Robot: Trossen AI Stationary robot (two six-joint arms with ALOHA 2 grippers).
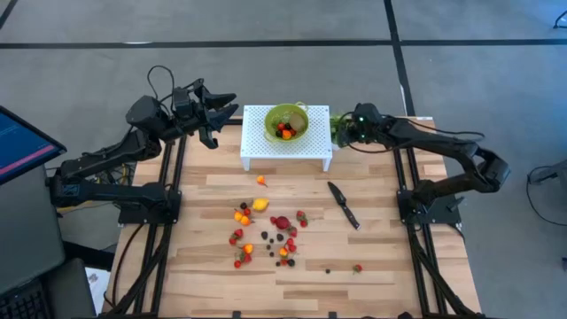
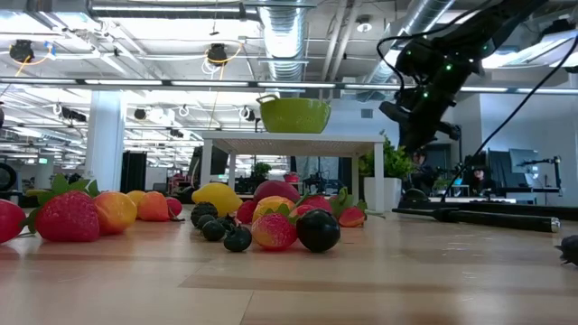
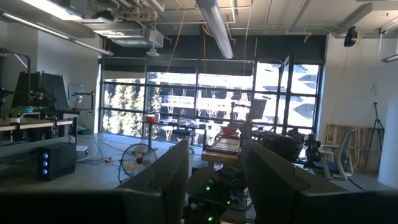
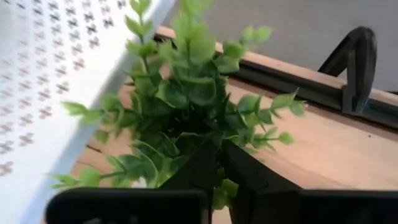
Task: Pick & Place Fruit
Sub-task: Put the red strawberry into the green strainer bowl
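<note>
Small toy fruits, red, orange, yellow and dark, lie scattered on the wooden table; they fill the foreground of the low view. A few more sit in the green bowl on the white perforated stand. My right gripper is shut and sits at the stand's right end, its fingers pointing down into the small green potted plant. My left gripper is open and raised beyond the stand's left end, far from any fruit. Its wrist view shows only the room past the gripper. My right gripper comes from above with its shut fingertips among the plant's top leaves. Leaves lie around both fingers. Whether any leaf or stem is pinched between them I cannot tell. The plant stands upright on the table.
A black knife lies on the table right of the fruit pile. Single fruits lie apart, one in front of the stand and one near the front right. Bare wood shows along the table's left and right sides.
</note>
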